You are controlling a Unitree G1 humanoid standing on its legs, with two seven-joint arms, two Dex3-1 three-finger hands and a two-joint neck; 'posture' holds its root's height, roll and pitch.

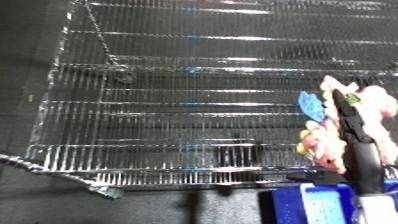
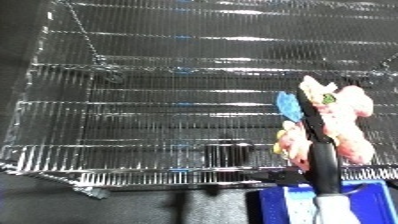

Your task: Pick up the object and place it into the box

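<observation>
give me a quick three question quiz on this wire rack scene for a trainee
1. True or false: the robot's right hand is over the pink plush toy with blue and yellow parts.
2. Multiple choice: where is the blue plastic bin in the views? A) upper left corner B) lower right, below the front edge of the silver wire rack C) on top of the rack, in the middle
3. Fill in: the toy is at the rack's ____ side as the robot sees it.

Key: 1 true. 2 B. 3 right. The left hand shows in neither view.
</observation>
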